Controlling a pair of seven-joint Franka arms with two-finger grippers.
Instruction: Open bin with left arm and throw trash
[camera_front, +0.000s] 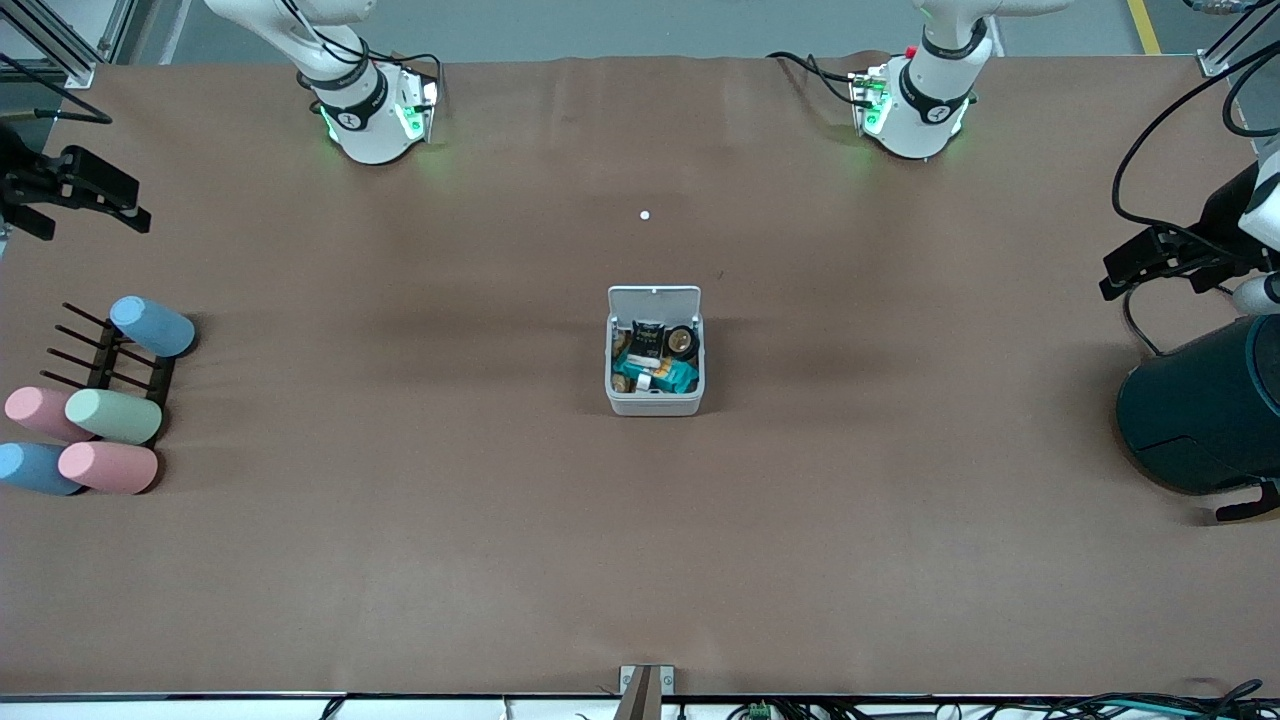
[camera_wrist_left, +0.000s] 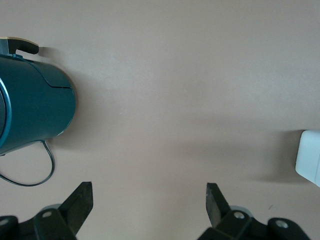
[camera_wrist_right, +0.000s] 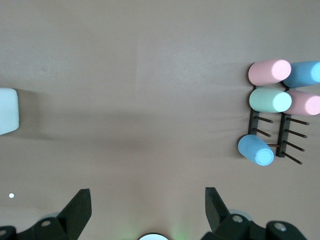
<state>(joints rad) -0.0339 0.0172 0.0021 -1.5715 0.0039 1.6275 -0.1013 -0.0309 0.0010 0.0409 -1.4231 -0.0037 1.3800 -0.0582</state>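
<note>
The white bin (camera_front: 655, 404) stands in the middle of the table with its lid (camera_front: 654, 298) tipped up and open. Trash lies inside: a dark snack wrapper (camera_front: 648, 339), a small dark tape roll (camera_front: 684, 341) and a teal packet (camera_front: 672, 376). My left gripper (camera_front: 1135, 266) hangs open and empty over the table at the left arm's end, well apart from the bin (camera_wrist_left: 309, 163); its fingers (camera_wrist_left: 80, 202) stand wide around nothing. My right gripper (camera_front: 92, 194) is open and empty over the right arm's end, and the bin (camera_wrist_right: 7, 110) is only an edge in its view.
A large dark teal cylindrical container (camera_front: 1205, 405) lies at the left arm's end, with a thin cable (camera_wrist_left: 30, 180) beside it. A dark rack (camera_front: 125, 370) with several pastel cups (camera_front: 112, 416) sits at the right arm's end. A tiny white dot (camera_front: 644, 215) lies between the bin and the bases.
</note>
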